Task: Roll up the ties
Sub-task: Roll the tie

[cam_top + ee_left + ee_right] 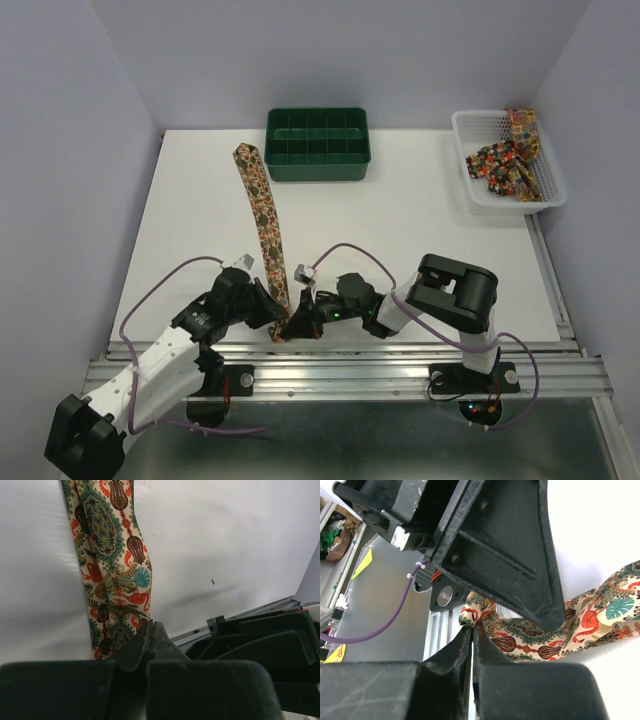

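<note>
One tie, printed in brown, red and teal, lies stretched from the back of the white table toward the near edge. Its near end is bunched between both grippers. My left gripper is shut, and in the left wrist view the tie puckers into the tips of that gripper. My right gripper is shut on the tie's crumpled end, right beside the left gripper's black finger. In the top view the right gripper sits just right of the left one.
More ties lie heaped in a white mesh basket at the back right. A green compartment tray stands at the back centre. The metal rail of the table's near edge runs just on the near side of both grippers.
</note>
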### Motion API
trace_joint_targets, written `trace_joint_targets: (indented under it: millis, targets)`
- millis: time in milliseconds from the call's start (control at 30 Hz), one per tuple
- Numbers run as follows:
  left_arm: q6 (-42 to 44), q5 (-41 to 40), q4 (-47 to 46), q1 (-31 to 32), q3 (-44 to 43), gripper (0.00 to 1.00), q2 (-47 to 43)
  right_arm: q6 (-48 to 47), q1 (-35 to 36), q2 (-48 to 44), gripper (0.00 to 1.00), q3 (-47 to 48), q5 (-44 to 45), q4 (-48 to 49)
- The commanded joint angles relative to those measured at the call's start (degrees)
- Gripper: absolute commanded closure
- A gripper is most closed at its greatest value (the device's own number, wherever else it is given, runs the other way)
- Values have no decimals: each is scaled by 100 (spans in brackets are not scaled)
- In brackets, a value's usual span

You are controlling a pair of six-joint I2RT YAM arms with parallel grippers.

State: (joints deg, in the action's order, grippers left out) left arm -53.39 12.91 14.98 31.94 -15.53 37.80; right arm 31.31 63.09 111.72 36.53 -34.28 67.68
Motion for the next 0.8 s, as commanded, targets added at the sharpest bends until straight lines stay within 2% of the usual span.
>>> trace_joint_targets:
  millis: [0, 333, 767]
  targets:
    - [250, 309, -312, 84, 94, 100, 148, -20, 45, -151, 99, -85, -34, 333]
    - [-31, -383, 206, 523, -108, 100, 561, 60, 45, -291, 99, -190, 27, 413]
    - [-435, -570, 426, 787, -310, 100, 1054, 51, 37, -687, 99, -428, 387, 290]
